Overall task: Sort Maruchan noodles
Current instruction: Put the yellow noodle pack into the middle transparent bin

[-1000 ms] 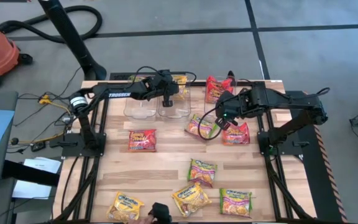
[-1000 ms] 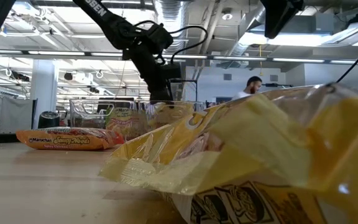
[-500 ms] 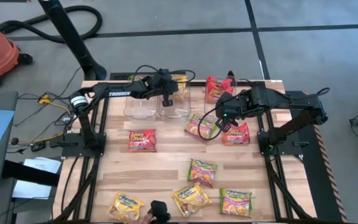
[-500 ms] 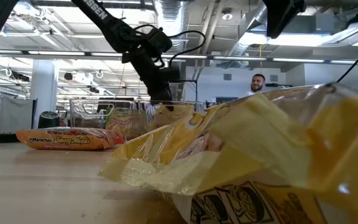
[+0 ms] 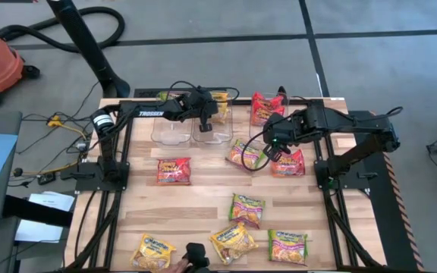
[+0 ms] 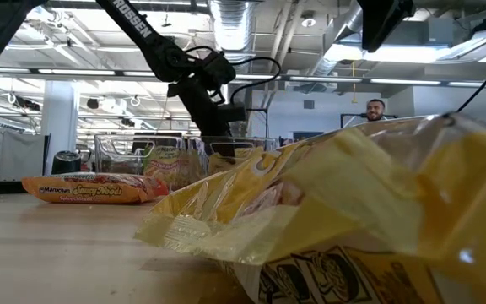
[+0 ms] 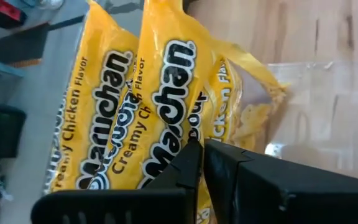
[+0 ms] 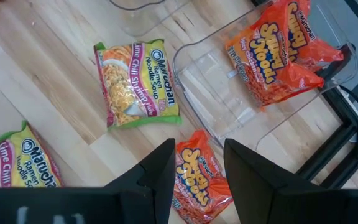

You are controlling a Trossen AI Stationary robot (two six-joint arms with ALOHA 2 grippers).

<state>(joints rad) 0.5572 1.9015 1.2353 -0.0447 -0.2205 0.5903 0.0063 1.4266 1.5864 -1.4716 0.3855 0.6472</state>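
**Noodle sort part-way done, with most packets waiting on the table**

The left gripper point(image 5: 205, 115) hangs over the middle clear bin point(image 5: 212, 135) at the far edge of the table, its fingers pressed together with only a sliver between them; its wrist camera shows the fingertips point(image 7: 191, 163) against the yellow Creamy Chicken packets point(image 7: 135, 106) stacked in that bin, though a firm hold on any one cannot be told. The right gripper point(image 8: 197, 163) hovers with its fingers apart and nothing between them, directly above a red-orange packet point(image 8: 199, 182) lying just beside the right-hand bin point(image 8: 219, 93). That bin already holds red-orange packets point(image 8: 281, 46). A third bin point(image 5: 169, 130), on the left, holds a green packet at its far end. By these pictures the job is under way but well short of finished: a red-orange packet point(image 5: 174, 171) lies alone at left centre, lime-chili packets point(image 5: 246, 209) in green and pink sit mid-table and near the right arm, and more yellow packets point(image 5: 233, 241) and a green one point(image 5: 287, 246) wait along the near edge. At least one of the green variety appears binned already
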